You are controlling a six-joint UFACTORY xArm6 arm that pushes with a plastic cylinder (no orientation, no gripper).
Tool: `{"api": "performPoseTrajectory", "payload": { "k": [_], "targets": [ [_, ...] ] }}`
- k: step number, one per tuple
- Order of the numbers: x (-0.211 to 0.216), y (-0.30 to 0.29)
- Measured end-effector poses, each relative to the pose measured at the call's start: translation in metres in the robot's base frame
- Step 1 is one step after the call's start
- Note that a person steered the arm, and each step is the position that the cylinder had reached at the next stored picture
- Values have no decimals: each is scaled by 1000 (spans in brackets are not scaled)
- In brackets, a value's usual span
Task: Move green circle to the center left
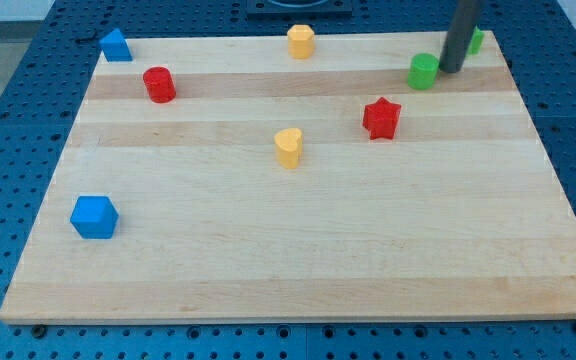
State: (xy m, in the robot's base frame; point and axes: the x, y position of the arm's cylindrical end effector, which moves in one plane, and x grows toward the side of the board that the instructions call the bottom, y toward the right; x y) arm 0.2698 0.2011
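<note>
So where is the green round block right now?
The green circle sits near the board's top right corner, just left of my tip, with the red star below it to the left.

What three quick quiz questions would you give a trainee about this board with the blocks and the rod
1. True or false: my tip is at the view's right of the green circle.
2. Which block lies nearest the view's bottom left? A) red star B) blue cube C) yellow heart
3. Fill in: the block partly hidden behind the rod is ____.

Key: 1 true; 2 B; 3 green.
</note>
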Motion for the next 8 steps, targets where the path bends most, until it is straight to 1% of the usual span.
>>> {"api": "performPoseTrajectory", "payload": {
  "k": [1, 2, 4, 5, 6, 7, 8],
  "targets": [
    [7, -14],
    [28, -14],
    [32, -56],
    [31, -109],
    [24, -183],
    [24, -217],
    [12, -218]
  ]
}}
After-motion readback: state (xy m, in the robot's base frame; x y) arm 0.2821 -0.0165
